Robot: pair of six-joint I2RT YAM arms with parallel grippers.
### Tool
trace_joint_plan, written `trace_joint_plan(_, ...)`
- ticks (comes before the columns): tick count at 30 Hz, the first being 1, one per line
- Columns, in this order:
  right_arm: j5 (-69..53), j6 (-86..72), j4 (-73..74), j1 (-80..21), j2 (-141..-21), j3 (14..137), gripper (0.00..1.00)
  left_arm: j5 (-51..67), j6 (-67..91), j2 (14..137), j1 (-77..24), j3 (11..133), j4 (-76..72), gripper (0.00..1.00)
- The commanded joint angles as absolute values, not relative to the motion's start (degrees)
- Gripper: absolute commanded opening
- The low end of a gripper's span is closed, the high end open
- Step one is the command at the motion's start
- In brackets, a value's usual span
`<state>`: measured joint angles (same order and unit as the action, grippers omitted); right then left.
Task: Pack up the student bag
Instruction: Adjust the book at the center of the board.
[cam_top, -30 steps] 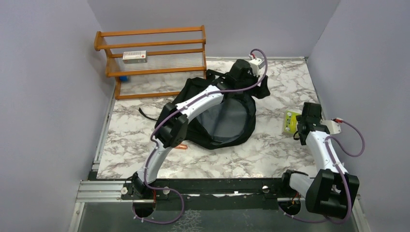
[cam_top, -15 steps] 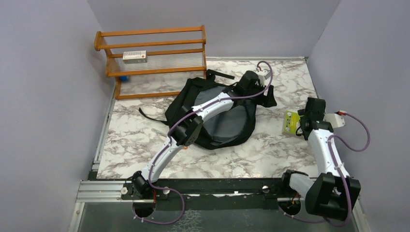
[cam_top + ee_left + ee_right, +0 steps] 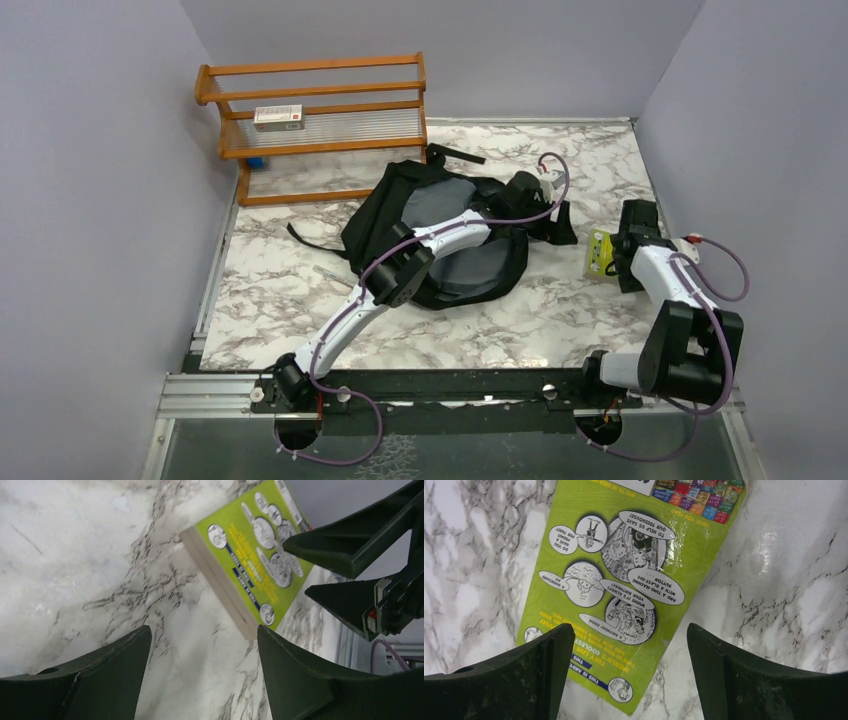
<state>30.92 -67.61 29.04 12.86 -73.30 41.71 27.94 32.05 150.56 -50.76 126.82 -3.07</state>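
Note:
The student bag (image 3: 440, 235) is a large black backpack lying open mid-table, its grey lining showing. A lime-green book (image 3: 600, 252) lies flat to the right of the bag. My left arm reaches across the bag. Its gripper (image 3: 560, 222) is open and empty, low over the marble just left of the book (image 3: 255, 555). In the left wrist view that gripper (image 3: 204, 630) frames bare table. My right gripper (image 3: 622, 255) hovers open over the book's near corner (image 3: 624, 580). In the right wrist view the open gripper (image 3: 630, 627) is empty.
A wooden shelf rack (image 3: 315, 120) stands at the back left with a small white box (image 3: 278, 117) on it and a blue item (image 3: 257, 161) beneath. Grey walls close in on the left, back and right. The right gripper's fingers (image 3: 345, 545) show close by in the left wrist view.
My left arm has swung right, from the bag's far rim down to the table beside the book. The bag lies as it did before. My right gripper has shifted over the book.

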Motion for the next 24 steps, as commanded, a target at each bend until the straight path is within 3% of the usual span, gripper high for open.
trace_joint_plan(1,35.5,-73.3,27.0,13.3,-77.9,43.2,0.87,29.9,29.8,148.1,-50.7,125.1,-3.6,0.77)
trace_joint_plan(11,40.2,-84.1,35.6,14.1,-88.5,50.3,0.86,30.6,28.1,146.6,-50.4,122.9,-3.1,0.77)
trace_joint_plan(24,34.2,-78.7,31.0,14.4,-85.4,46.1,0.79,30.7,28.4,147.7,-50.4,123.1,-2.5,0.77)
